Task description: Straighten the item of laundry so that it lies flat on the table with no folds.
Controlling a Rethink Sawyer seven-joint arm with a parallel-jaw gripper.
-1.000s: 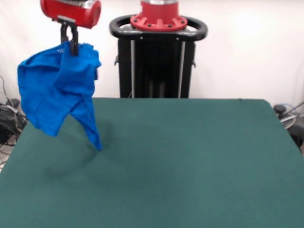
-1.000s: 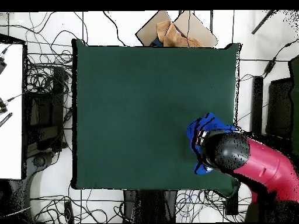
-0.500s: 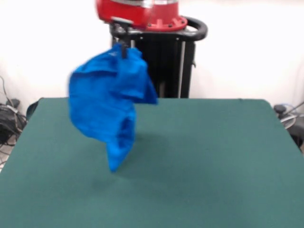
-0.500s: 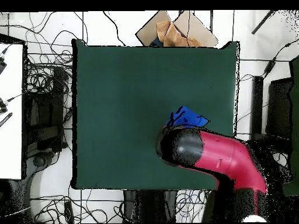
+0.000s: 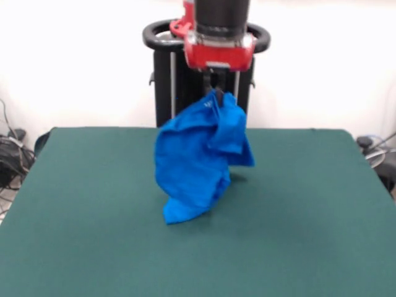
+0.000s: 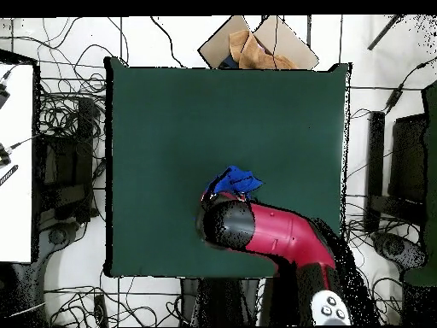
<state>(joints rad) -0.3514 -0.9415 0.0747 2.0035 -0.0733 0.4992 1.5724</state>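
The item of laundry hangs bunched over the middle of the table, its long axis running top to bottom, the lowest corner slanting down toward the picture's left. The gripper pinches its top edge. From overhead, the arm covers the gripper and all but a blue scrap.

The T-shirt hanging below the claw was bright blue, a small bit of white print showing. The table under the claw was dark green. The arm above the claw was red with a black end.
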